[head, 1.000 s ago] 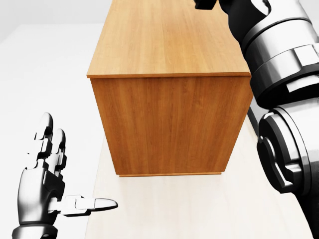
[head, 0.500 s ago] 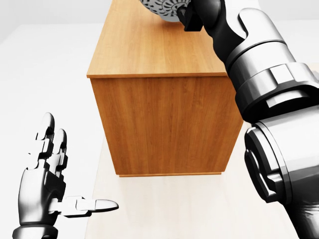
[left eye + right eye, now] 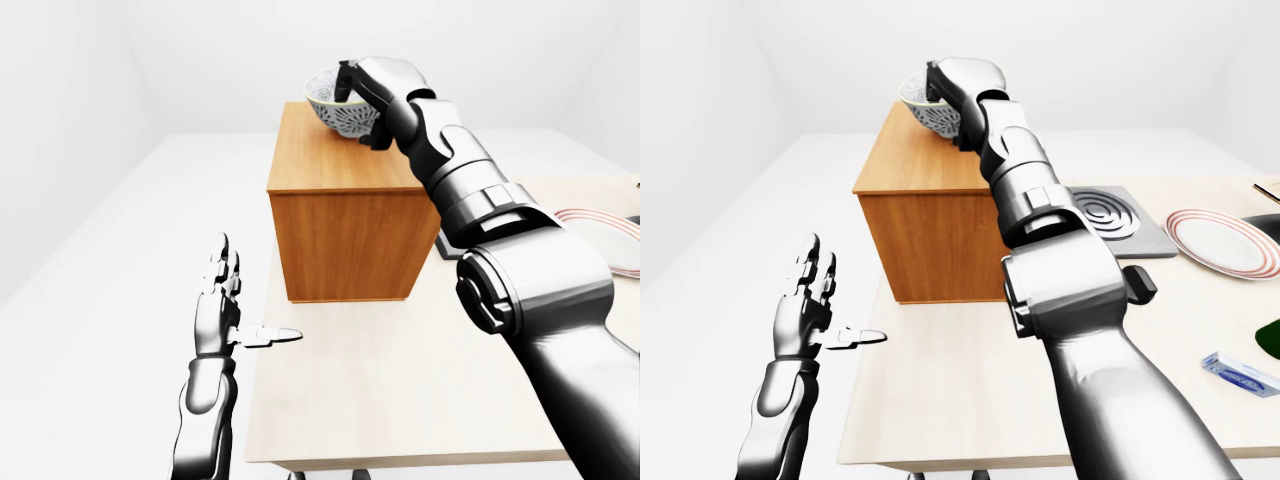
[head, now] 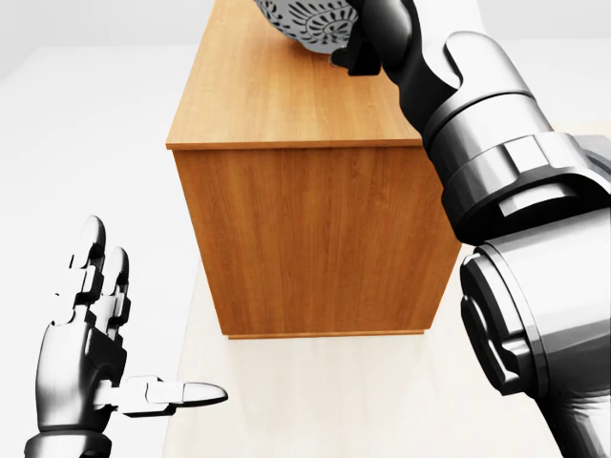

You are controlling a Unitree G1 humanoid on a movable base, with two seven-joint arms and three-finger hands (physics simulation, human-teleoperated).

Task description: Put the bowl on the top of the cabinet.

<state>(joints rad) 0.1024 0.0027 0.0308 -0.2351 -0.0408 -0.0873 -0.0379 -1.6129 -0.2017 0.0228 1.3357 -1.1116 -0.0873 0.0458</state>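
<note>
One white patterned ceramic bowl (image 3: 336,108), tilted, mouth facing upper left, over one wooden cabinet (image 3: 345,215) top; right hand (image 3: 372,88) clamped on rim. Left hand (image 3: 222,310) splayed, empty, lower left.

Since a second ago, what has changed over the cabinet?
The right hand has swung leftward in the head view, bringing the bowl into sight over the cabinet top; a second ago only its fingertips showed at the top edge. Its fingers grip the bowl's rim. The left hand stays open beside the table; the camera has not moved.
</note>
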